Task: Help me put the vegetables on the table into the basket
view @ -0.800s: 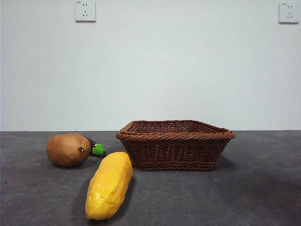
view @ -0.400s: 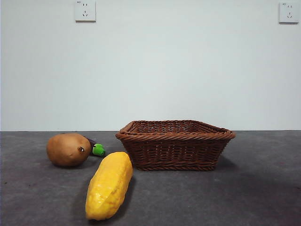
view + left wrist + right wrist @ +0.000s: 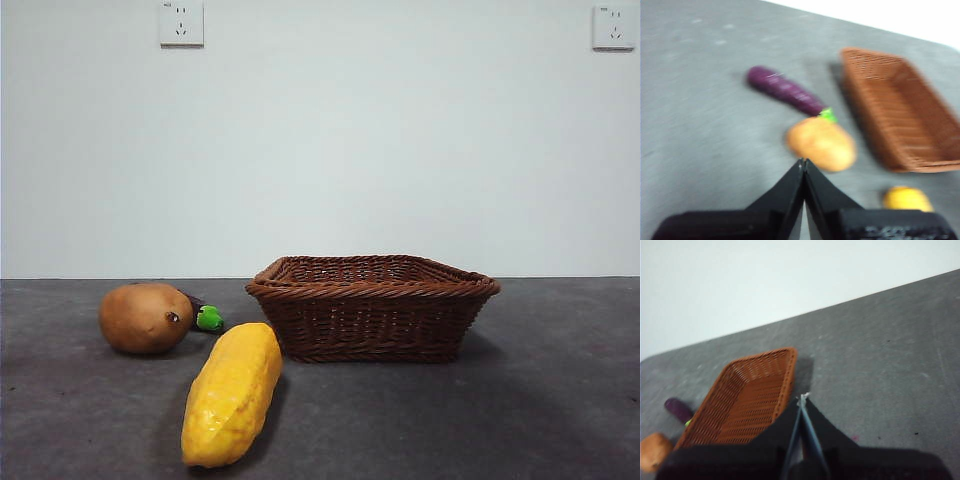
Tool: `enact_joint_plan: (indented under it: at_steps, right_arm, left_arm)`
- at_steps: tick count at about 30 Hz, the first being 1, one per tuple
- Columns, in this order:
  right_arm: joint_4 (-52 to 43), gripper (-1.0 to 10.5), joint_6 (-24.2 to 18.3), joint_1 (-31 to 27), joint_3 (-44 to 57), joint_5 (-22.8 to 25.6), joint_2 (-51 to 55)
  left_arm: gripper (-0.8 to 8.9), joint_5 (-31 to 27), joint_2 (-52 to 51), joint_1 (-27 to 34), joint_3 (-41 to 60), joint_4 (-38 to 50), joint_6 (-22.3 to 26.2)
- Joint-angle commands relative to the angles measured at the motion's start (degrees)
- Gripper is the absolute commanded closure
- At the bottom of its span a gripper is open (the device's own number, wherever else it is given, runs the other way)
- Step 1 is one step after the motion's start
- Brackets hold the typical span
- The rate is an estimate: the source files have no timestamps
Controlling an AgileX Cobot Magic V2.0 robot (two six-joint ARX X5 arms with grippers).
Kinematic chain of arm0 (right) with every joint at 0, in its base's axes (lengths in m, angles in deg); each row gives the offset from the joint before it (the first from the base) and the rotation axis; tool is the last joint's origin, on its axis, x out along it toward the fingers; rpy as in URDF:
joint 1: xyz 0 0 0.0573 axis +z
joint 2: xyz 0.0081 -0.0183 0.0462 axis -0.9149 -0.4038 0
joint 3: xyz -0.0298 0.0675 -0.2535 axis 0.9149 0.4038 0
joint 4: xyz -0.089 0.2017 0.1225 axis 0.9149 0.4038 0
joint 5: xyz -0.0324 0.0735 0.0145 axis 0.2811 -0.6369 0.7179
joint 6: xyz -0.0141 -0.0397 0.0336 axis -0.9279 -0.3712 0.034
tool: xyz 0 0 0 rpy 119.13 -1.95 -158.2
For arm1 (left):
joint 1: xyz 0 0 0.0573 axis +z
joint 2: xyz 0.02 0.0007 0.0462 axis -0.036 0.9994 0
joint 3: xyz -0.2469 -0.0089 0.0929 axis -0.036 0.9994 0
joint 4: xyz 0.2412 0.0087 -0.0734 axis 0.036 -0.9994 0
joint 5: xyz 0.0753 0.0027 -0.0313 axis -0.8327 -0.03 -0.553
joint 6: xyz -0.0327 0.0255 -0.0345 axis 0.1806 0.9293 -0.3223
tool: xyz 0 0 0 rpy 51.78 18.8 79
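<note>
A brown potato [image 3: 145, 317] lies on the dark grey table [image 3: 560, 400] at the left. The purple eggplant with its green cap [image 3: 208, 318] lies just behind it, mostly hidden. The yellow corn cob [image 3: 233, 391] lies in front. The empty brown wicker basket [image 3: 373, 305] stands to their right. In the left wrist view my left gripper [image 3: 803, 162] is shut and empty, above the table short of the potato [image 3: 822, 144], with the eggplant [image 3: 785, 91], the basket [image 3: 900, 117] and the corn [image 3: 907, 199] around. My right gripper [image 3: 803, 397] is shut and empty, beside the basket [image 3: 745, 400].
A plain white wall with two sockets [image 3: 181, 22] stands behind the table. Neither arm shows in the front view. Bare table surface lies right of the basket [image 3: 560, 330].
</note>
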Motion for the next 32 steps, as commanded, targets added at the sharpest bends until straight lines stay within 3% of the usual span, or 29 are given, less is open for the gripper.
enact_joint_plan:
  at_steps: [1, 9, 15, 29, 31, 32]
  right_arm:
    - [3.7, 9.6, -4.3, 0.0, -5.2, -1.1, -3.0]
    - [19.6, 9.6, -9.9, 0.0, -20.3, -3.2, -10.4]
    - [27.7, 9.6, -11.9, 0.0, -27.9, -6.0, -13.3]
    - [33.3, 9.4, -14.8, 0.0, -30.4, -7.0, -14.3]
    - [33.3, 7.9, -14.9, 0.0, -30.4, -7.1, -14.3]
    - [33.3, 6.8, -14.9, 0.0, -30.4, -7.3, -14.3]
  left_arm:
    - [8.19, 2.6, 1.6, 0.1, -4.1, -2.4, -0.1]
    - [8.19, 9.4, 6.4, 0.1, -17.3, -13.5, 5.2]
    - [8.19, 9.6, 8.3, -1.0, -25.7, -21.8, 9.2]
    - [8.04, 11.2, 9.6, -3.9, -28.0, -23.4, 9.4]
    - [6.07, 12.1, 9.9, -3.9, -28.0, -23.3, 9.4]
    - [4.25, 12.2, 10.1, -3.9, -28.1, -23.3, 9.3]
